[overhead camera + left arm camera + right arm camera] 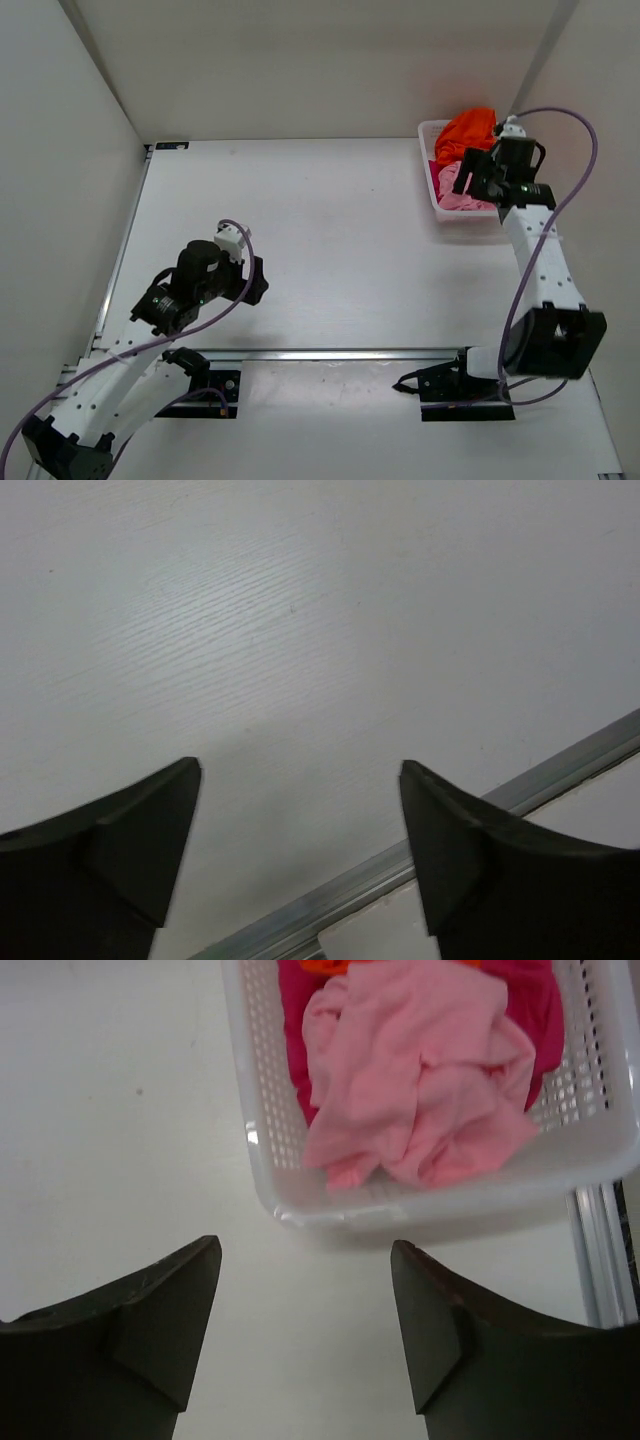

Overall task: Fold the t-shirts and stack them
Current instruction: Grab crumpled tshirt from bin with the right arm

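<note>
The t-shirts lie crumpled in a white mesh basket (436, 203) at the far right of the table. The orange one (468, 133) is heaped at its far end, and the light pink one (458, 192) lies at its near end. In the right wrist view the pink shirt (420, 1090) lies on top of the magenta one (293, 1030), with a sliver of orange (325, 964) at the top edge. My right gripper (468, 180) (305, 1260) is open and empty, raised by the basket. My left gripper (257, 282) (300, 775) is open and empty over the bare table at the near left.
The basket's near wall (440, 1200) faces my right gripper. An aluminium rail (330, 353) (500, 795) runs across the table near the arm bases. White walls enclose the table on the left, back and right.
</note>
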### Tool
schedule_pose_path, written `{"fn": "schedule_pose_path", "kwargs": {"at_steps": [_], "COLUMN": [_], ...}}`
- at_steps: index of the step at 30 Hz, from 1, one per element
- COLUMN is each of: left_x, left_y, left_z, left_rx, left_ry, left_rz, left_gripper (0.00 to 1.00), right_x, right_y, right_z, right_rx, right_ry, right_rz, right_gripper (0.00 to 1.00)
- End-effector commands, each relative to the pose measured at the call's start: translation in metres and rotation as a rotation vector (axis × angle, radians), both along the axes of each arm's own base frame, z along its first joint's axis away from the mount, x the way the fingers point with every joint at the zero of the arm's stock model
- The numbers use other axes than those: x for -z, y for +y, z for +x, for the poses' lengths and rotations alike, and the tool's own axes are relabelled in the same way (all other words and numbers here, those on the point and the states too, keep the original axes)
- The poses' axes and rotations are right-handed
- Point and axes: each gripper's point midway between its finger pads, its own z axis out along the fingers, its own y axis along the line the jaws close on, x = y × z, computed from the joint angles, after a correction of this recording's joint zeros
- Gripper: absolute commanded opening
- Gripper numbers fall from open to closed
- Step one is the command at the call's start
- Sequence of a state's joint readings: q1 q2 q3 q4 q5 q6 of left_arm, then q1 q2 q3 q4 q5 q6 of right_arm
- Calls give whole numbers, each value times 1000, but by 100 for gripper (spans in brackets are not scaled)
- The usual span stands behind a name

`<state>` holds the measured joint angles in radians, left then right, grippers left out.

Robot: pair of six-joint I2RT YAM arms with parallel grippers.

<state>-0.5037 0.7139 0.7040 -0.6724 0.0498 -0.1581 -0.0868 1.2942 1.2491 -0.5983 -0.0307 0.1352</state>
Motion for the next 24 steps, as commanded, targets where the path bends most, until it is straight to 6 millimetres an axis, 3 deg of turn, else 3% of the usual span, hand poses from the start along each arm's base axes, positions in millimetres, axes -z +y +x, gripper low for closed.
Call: {"fn": "schedule_pose_path", "kwargs": {"at_steps": [1,3,4,6,9,15,16,17,18,20,23,24], "left_x": [-7,-12,-14,-18,-17,-13,-11,-11,-11,-14,-19,-21], "left_y": [-5,2,4,6,7,10,9,8,8,8,12,12], "left_z": [-5,-4,-2,1,2,5,4,3,3,2,3,3], "left_rx": [24,-7,-20,-38,-36,-58,-50,-45,-49,-40,-67,-64], "left_ry": [-30,-59,-65,-78,-77,-62,-55,-56,-56,-66,-88,-96], "left_rz": [-32,-41,-46,-53,-46,-39,-38,-37,-39,-46,-57,-59], "left_gripper": [98,98,98,98,99,99,98,99,99,98,99,99], "right_x": [-12,-14,-15,0,21,66,71,73,76,75,50,32], "right_y": [-19,-33,-44,-61,-81,-95,-97,-98,-97,-96,-94,-93], "right_z": [52,84,90,109,124,155,160,162,165,164,165,165], "right_rx": [50,85,114,155,182,165,165,162,155,143,131,129], "right_ry": [-64,-91,-103,-67,-12,67,85,96,113,135,92,59], "right_rz": [-47,-64,-66,-69,-93,-99,-94,-92,-86,-87,-88,-93], "right_gripper": [68,71,71,70,70,72,64,51,28,2,0,0]}}
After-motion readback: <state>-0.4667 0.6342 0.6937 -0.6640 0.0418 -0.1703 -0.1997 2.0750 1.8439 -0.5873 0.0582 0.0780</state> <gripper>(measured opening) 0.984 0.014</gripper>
